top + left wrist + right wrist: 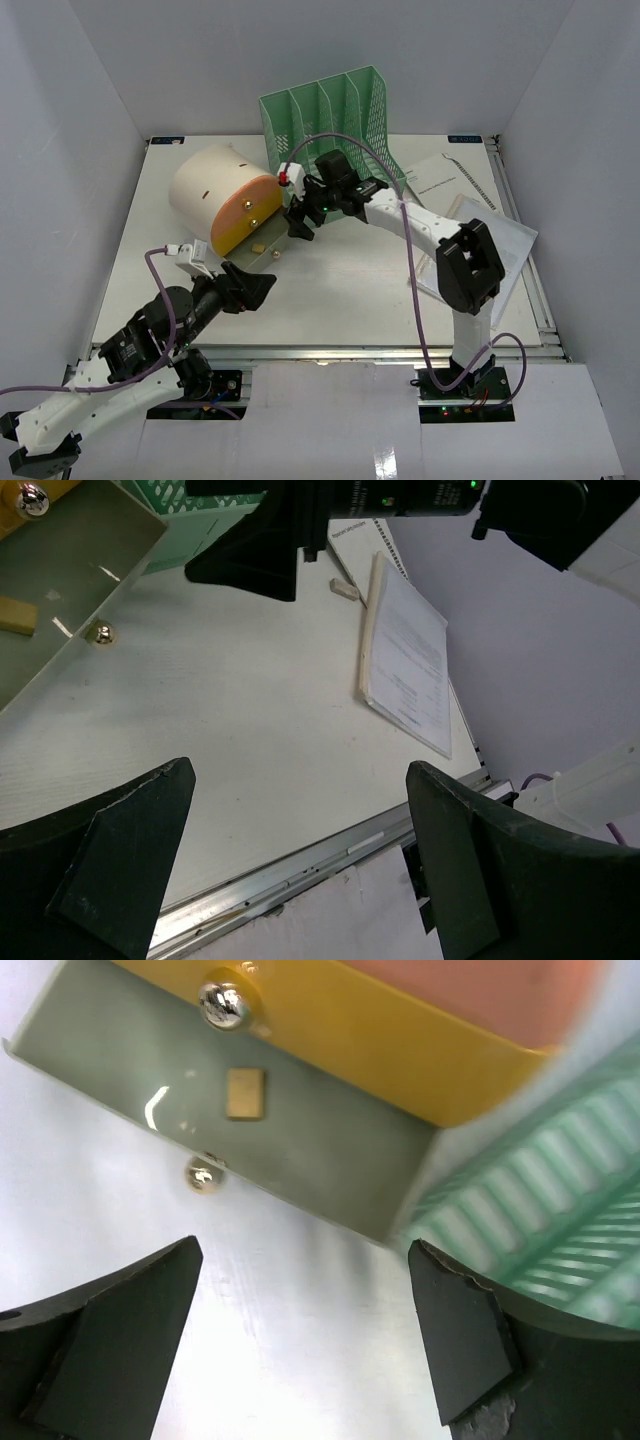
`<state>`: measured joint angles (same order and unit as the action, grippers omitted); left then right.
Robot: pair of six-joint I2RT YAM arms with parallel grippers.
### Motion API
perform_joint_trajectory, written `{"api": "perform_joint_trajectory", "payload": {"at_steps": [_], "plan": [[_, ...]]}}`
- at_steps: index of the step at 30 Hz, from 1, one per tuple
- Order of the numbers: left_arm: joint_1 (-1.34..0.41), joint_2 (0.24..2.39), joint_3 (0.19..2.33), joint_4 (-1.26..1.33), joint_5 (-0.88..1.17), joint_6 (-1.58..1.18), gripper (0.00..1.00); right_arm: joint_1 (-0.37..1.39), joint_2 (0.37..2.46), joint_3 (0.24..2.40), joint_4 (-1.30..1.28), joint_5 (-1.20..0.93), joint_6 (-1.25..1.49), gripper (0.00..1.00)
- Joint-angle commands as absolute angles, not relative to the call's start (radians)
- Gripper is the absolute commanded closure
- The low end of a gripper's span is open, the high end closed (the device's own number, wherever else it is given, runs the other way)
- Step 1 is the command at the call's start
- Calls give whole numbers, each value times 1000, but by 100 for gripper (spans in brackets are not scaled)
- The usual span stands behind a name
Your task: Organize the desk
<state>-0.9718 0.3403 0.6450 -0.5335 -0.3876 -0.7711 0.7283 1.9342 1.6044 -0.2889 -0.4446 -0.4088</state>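
The white desk [350, 290] has a metal rail [300, 875] along its front edge. A cream rounded box [215, 185] with a yellow front [243, 215] lies at the back left. Its clear drawer [300, 1130], with a silver knob [222, 1002] and a tan block inside, is open. My right gripper [298, 225] is open and empty just in front of the drawer, its open jaws [305, 1250] over bare desk. My left gripper [255, 285] is open and empty over the near left desk [298, 775].
A green mesh file rack [330, 115] stands at the back centre, right beside the box. A stack of papers [470, 215] lies at the right, also in the left wrist view [405, 650]. A small white block [343, 587] lies near the papers. White walls enclose the desk.
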Motion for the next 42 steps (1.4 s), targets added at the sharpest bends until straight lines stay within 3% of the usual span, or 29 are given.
{"api": "perform_joint_trajectory", "payload": {"at_steps": [1, 6, 8, 15, 32, 36, 42], "plan": [[-974, 374, 594, -459, -353, -787, 2, 549, 1732, 1420, -488, -597, -741, 10], [-975, 409, 512, -321, -273, -767, 2, 356, 1754, 1357, -800, -530, -1140, 8], [-976, 429, 492, -279, -252, -765, 2, 273, 1758, 1339, -837, -474, -1283, 11], [-974, 487, 464, -237, -200, -782, 2, 122, 1834, 1412, -867, -361, -1538, 9], [-974, 449, 437, -258, -230, -802, 2, 95, 2115, 1702, -909, -289, -1542, 10], [-975, 454, 434, -258, -230, -805, 2, 95, 2149, 1709, -942, -288, -1541, 16], [-976, 453, 431, -256, -228, -809, 2, 95, 2190, 1709, -965, -292, -1522, 47]]}}
